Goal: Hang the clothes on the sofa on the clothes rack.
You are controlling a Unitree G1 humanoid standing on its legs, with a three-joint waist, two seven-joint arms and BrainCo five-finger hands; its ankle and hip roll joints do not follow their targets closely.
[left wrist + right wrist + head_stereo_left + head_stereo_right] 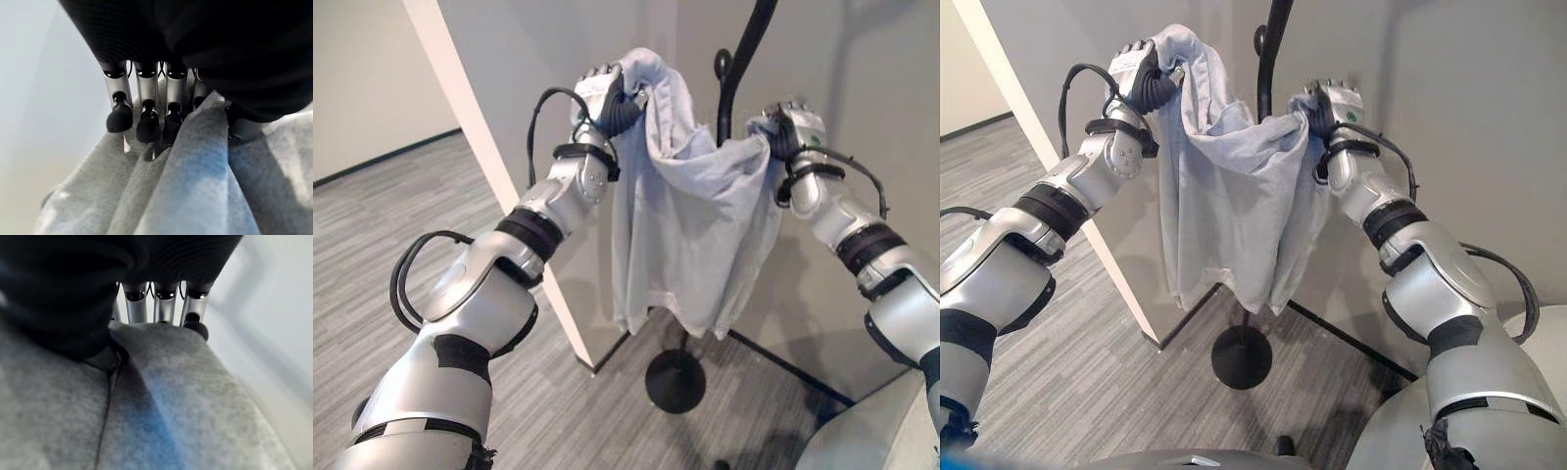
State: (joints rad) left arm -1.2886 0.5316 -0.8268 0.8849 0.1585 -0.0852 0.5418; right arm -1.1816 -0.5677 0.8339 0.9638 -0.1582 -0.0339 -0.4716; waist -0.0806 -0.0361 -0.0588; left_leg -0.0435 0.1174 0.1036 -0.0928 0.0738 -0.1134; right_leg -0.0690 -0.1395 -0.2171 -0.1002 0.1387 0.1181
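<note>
grey cotton t-shirt (690,211) is being held spread in the air by both fists: left hand (607,98) and right hand (790,127) are each curled round a top edge, so it can be draped over the black clothes rack (736,69) just behind.

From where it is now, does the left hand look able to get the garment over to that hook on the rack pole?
Probably yes. The left hand, gripping the grey garment, is raised to about the height of the hook, with only cloth between. The right hand holds the other end.
</note>
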